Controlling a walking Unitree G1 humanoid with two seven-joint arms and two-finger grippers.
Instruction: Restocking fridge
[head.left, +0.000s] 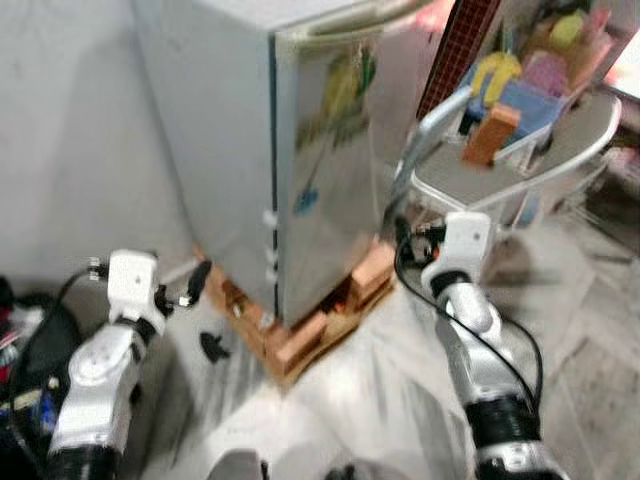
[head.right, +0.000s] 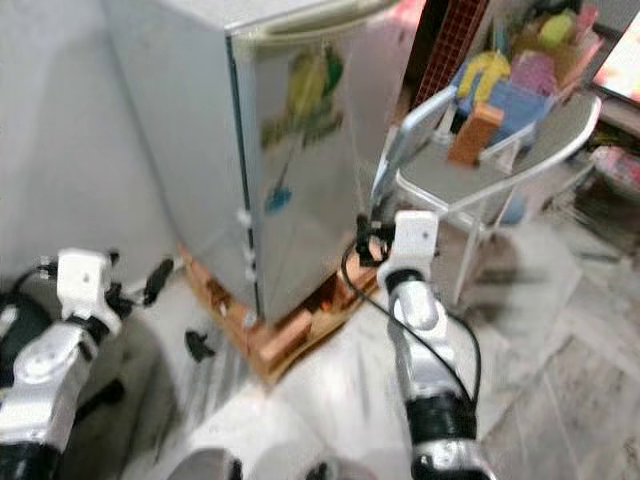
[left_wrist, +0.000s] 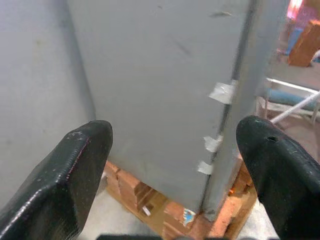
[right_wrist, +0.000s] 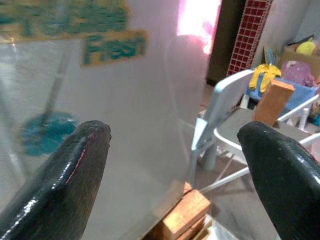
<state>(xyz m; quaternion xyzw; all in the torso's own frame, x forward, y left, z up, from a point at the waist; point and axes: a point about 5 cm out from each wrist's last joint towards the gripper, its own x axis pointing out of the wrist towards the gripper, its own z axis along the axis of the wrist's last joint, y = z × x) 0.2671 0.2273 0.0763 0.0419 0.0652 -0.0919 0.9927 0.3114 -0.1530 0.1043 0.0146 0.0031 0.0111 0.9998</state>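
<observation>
A small silver fridge (head.left: 300, 170) stands with its door shut on a base of orange bricks (head.left: 300, 345). The door carries a green and yellow sticker (head.left: 345, 90) and bits of white tape (left_wrist: 220, 92) along its edge. My left gripper (left_wrist: 175, 127) is open and empty. It is held low at the fridge's left side, facing the grey side wall and short of it. My right gripper (right_wrist: 174, 129) is also open and empty, and it is raised close to the door's right part (right_wrist: 75, 100). The picture is somewhat blurred.
A pale folding chair (head.left: 520, 170) stands right of the fridge with an orange block (head.left: 490, 135) on it. A blue basket of yellow and pink things (head.left: 530, 85) sits behind. A red tiled pillar (head.left: 460, 50) rises at the back. A black bag (head.left: 30, 340) lies at the left.
</observation>
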